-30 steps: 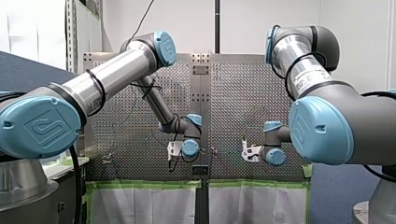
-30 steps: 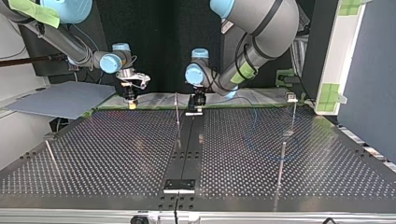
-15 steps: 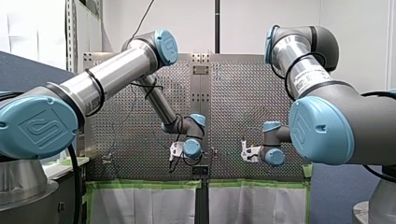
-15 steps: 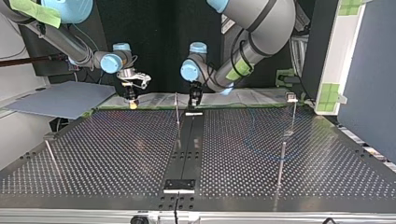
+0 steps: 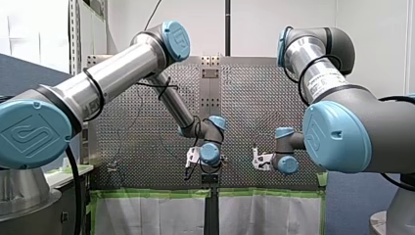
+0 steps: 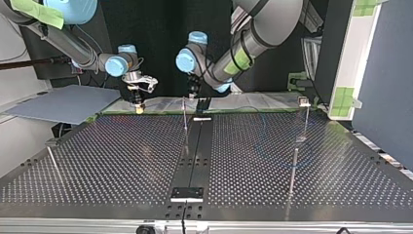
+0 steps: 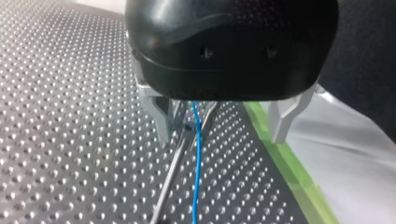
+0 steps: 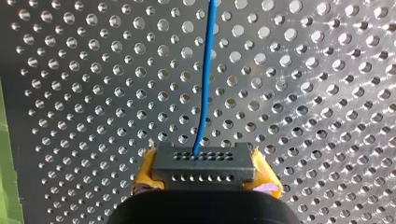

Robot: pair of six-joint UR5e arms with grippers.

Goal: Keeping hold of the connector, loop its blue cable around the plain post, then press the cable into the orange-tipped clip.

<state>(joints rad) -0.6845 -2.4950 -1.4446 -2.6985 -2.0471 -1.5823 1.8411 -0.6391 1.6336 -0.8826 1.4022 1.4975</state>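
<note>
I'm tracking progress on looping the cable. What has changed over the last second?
My left gripper swung toward the top view's left, and it is now about in line with the thin post. The blue cable runs between its open fingers. My right gripper stayed where it was, clamped on the connector.

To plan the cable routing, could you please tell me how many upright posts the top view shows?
4 in the top view: the centre post by the far edge, the capped post at far right, the nearer right post, the left post. Others may be hidden.
</note>
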